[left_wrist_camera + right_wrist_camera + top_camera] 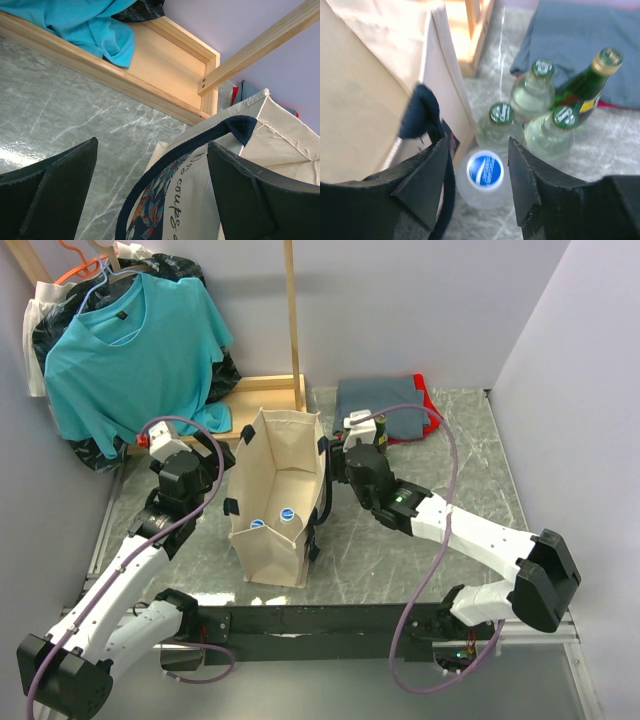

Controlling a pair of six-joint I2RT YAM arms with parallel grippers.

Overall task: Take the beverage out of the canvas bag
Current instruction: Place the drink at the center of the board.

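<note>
My right claw point(477, 150) stands partly open in its own wrist view, its two black fingers point(425, 185) apart across the lower part of the frame and closed on nothing. Between and below them a clear plastic bottle with a blue cap point(485, 171) stands upright on the grey marbled table point(492, 80), outside the tall beige canvas bag point(375, 100) whose wall fills the left of the frame; whether either finger touches the bottle I cannot tell. The bag's black strap handle point(420, 115) hangs by the finger at lower left. At centre right three clear bottles with green caps point(501, 114) stand close together, and a dark green glass bottle with a gold cap point(607, 57) shows tilted before a folded grey-blue cloth point(580, 30) at upper right.

In the left wrist view my left claw point(152, 150) is wide open, a finger at each lower corner, holding nothing; the bag's rim and dark strap arc up between them. A pale wooden frame point(150, 55) and a teal T-shirt point(85, 25) cross the upper left.

From above, the bag stands open at the centre of the frame with two blue-capped bottles point(257, 524) upright inside, toward its lower end. My left claw is at its left rim, my right claw just beside its right wall
</note>
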